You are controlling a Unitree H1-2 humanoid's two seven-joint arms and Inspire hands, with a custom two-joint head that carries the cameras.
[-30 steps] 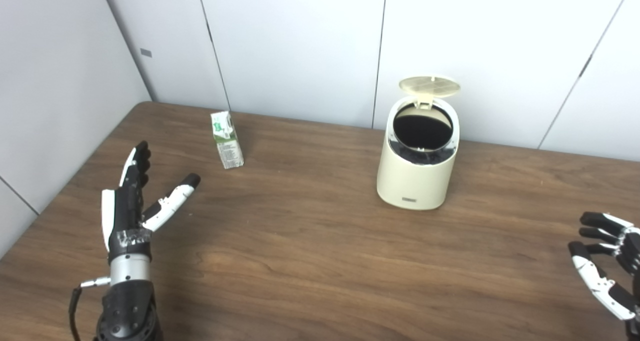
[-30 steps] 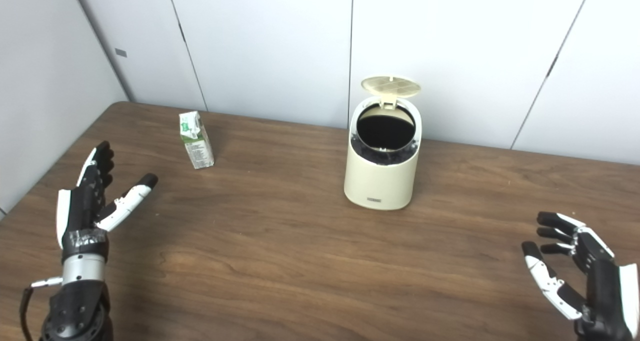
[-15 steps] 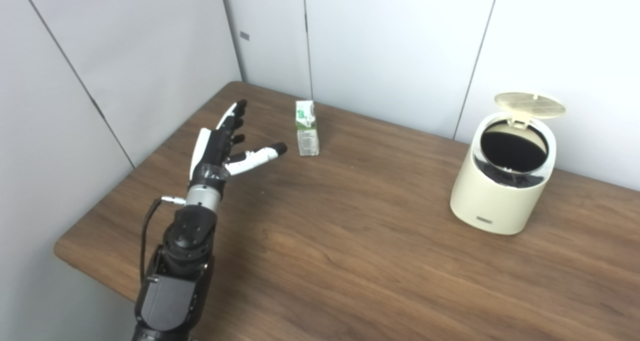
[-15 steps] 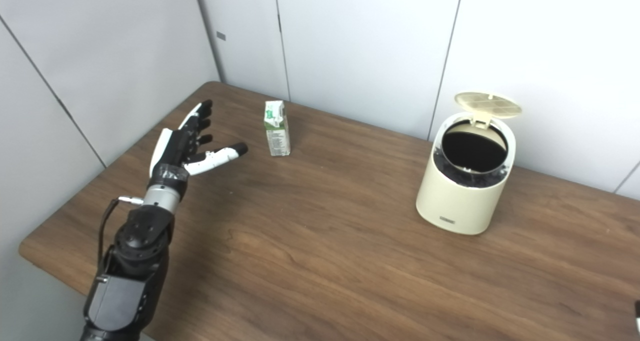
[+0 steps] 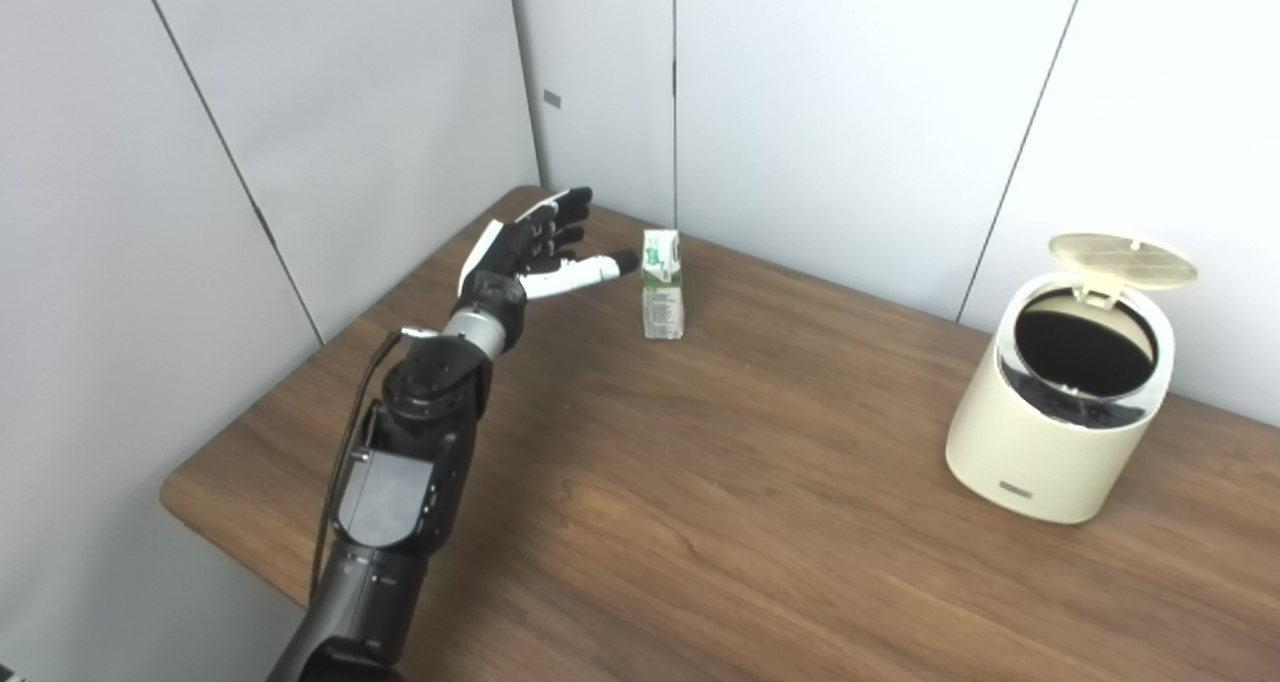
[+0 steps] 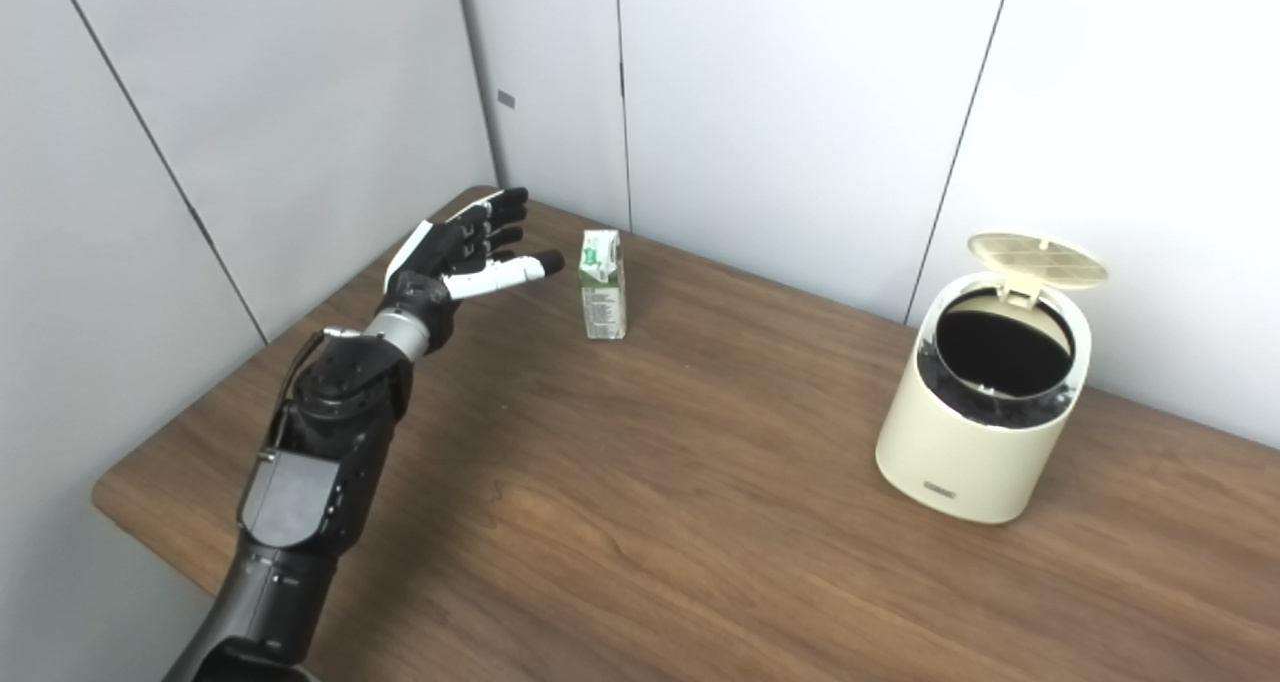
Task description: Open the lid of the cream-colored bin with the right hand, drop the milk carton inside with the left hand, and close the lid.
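A small green-and-white milk carton [image 5: 661, 284] stands upright near the far left corner of the wooden table [image 5: 700, 502]. My left hand [image 5: 535, 252] hovers just left of the carton, open, fingers spread and thumb pointing at it, a small gap between them. The cream-colored bin [image 5: 1072, 394] stands at the right with its round lid [image 5: 1122, 260] flipped up at the back, dark inside showing. My right hand is out of both views.
White wall panels [image 5: 830, 112] close off the table's back and left sides. The table's left corner edge [image 5: 190, 497] lies near my left forearm. Bare wood stretches between carton and bin.
The camera has swung left, so the whole scene shifted right. My left hand has reached forward toward the carton, still open. The right hand dropped out of view.
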